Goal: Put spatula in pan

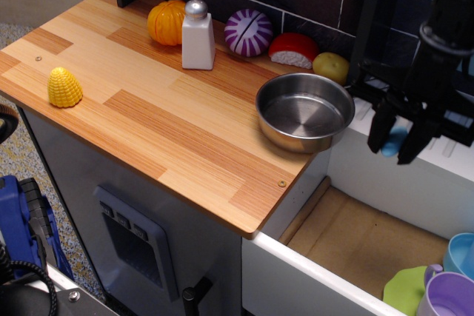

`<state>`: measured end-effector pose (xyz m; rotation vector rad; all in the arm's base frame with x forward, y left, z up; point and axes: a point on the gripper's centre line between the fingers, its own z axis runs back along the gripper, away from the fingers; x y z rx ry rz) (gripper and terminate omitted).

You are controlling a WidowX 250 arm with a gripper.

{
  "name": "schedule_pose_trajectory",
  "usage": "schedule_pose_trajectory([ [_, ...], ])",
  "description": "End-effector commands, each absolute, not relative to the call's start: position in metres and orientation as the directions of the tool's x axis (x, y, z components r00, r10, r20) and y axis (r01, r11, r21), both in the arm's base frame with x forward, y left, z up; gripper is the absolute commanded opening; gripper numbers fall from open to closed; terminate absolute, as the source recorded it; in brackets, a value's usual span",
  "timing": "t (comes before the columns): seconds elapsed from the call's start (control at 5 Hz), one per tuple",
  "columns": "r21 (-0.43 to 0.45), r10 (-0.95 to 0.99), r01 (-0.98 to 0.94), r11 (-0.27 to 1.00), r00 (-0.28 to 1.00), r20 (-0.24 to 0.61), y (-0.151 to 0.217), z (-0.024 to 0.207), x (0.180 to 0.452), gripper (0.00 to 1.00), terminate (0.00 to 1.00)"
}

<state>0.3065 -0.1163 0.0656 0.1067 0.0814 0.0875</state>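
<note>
Single view. Gripper [396, 140]: black fingers pinching the small blue spatula [395, 140], aloft just right of the pan [304, 111] on the counter [148, 109] edge. Advice: carry left over the bowl, lower, then release gently.

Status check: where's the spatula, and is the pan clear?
Gripper shut on spatula, blue end showing between the fingers. Held right of the pan, over the sink edge. Pan empty, nothing between.
</note>
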Motion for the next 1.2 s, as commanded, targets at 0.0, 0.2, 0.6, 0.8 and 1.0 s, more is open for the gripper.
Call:
schedule_pose_trajectory([
  [0.0, 0.124, 0.202, -0.201, 0.972, 0.979, 0.004, -0.106, 0.102, 0.294, 0.0, 0.0],
  [0.2, 0.11, 0.273, -0.272, 0.956, 0.962, 0.001, -0.09, 0.102, 0.289, 0.0, 0.0],
  [0.6, 0.075, 0.364, -0.362, 0.929, 0.931, -0.023, -0.05, 0.091, 0.305, 0.0, 0.0],
  [0.8, 0.064, 0.365, -0.363, 0.929, 0.931, -0.014, -0.035, 0.083, 0.317, 0.0, 0.0],
  [1.0, 0.027, 0.371, -0.37, 0.929, 0.929, -0.016, -0.028, 0.072, 0.321, 1.0, 0.0],
])
